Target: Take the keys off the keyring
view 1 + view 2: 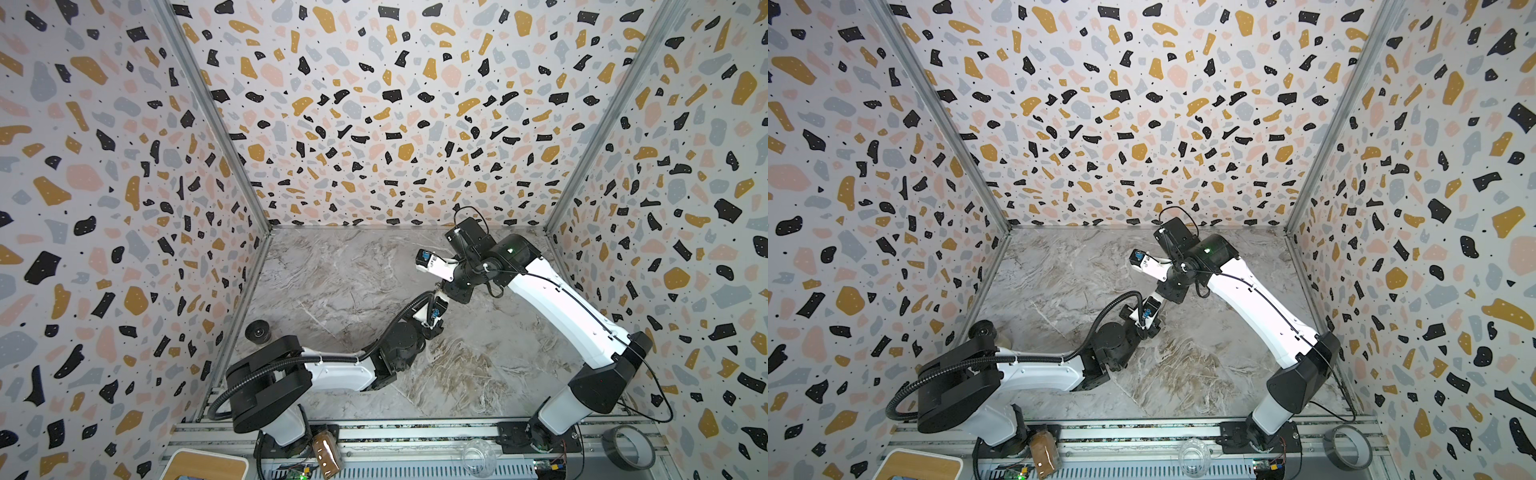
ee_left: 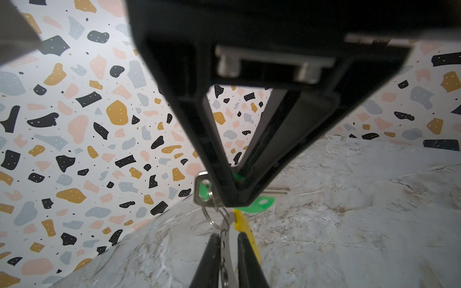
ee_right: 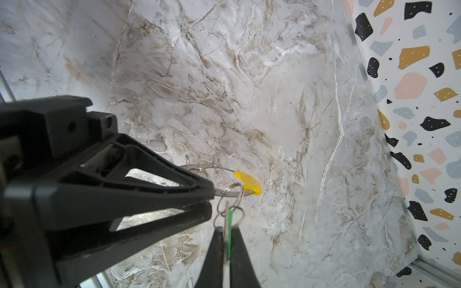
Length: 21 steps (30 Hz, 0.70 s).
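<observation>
You're closing your left gripper on the keyring just beside its yellow sleeve to anchor it, while your right gripper is clamping the green-tagged key hanging off it, probably to work it free.

No legible text, label or number anywhere.

Walls: off-white terrazzo print, white-specked blotches of black, ochre, pink and blue-grey, fine black dots; table: grey-white marble, brown veining; left arm, right arm: white shells, black joints; left gripper, right gripper: black; keyring: silver-grey, dotted rim; sleeve: yellow; key: silver; tag: bright green; tape roll: dark grey; jar: brown contents; tray: tan wood grain, white rim; rail: bare silver.
</observation>
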### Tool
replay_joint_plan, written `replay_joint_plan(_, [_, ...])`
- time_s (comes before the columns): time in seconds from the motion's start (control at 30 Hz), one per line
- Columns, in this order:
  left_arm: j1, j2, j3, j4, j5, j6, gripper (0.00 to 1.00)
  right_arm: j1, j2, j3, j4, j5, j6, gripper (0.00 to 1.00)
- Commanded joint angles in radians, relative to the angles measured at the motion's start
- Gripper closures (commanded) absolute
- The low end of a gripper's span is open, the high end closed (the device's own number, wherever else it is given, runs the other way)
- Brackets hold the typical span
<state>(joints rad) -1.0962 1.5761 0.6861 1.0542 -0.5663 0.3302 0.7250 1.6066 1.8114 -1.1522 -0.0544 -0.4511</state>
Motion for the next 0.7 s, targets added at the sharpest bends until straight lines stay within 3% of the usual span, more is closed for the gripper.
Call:
replay_joint_plan(0.0, [-0.004,0.007,0.045,0.031,-0.039,-0.003,0.86,0.007,-0.043,0.008,-0.029,-0.010,0.016,0.94])
replay_joint_plan(0.33, [-0.004,0.012,0.060,0.032,-0.083,0.000,0.93,0.006,-0.043,0.009,-0.032,-0.010,0.026,0.94])
replay_joint_plan(0.5, [-0.004,0.005,0.032,0.082,-0.053,0.010,0.79,0.007,-0.043,0.011,-0.034,-0.010,0.032,0.94])
replay_joint_plan(0.67, [-0.005,0.002,0.023,0.098,-0.042,0.019,0.75,0.007,-0.041,0.018,-0.037,-0.015,0.039,0.94])
